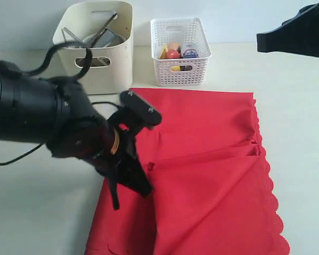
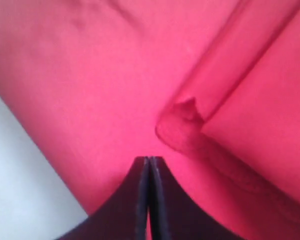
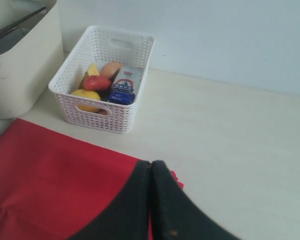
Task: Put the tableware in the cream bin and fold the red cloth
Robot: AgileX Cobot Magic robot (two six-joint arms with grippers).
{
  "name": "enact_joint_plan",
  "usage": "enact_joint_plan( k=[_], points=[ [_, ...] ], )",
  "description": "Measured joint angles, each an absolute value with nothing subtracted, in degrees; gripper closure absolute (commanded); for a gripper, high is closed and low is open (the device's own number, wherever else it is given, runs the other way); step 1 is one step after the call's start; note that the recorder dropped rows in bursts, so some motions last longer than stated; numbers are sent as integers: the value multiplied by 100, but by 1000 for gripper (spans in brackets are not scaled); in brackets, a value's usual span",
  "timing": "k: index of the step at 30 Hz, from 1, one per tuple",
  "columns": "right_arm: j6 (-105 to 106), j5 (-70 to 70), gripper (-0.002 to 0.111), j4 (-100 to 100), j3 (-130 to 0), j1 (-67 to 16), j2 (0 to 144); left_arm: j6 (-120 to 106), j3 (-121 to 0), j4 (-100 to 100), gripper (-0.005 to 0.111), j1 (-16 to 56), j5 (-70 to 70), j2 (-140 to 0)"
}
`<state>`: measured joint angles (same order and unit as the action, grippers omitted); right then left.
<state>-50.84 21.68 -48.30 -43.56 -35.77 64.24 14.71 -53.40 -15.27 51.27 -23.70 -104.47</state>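
Both loaded | cream bin (image 1: 116,66): tableware (image 1: 98,36) (long pieces leaning) | basket (image 1: 182,73): food (image 1: 174,52)

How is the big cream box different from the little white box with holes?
The cream bin is taller with smooth walls; the white basket is lower with lattice walls. The cream bin holds tableware; the white basket holds food. Both have cut-out handles and stand by the red cloth's far edge.
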Motion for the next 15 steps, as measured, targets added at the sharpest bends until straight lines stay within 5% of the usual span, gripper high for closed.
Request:
enact_joint_plan(
  k=[6,15],
  points=[
    [-5096,2010,108,-4830,-4356,-3577,6623,1655,-4523,-1550,105,5360,-1064,-10547],
    [-5096,1826,108,-4870,-4356,-3567,6852,1572,-5168,-1501,105,7139,-773,-10590]
  ],
)
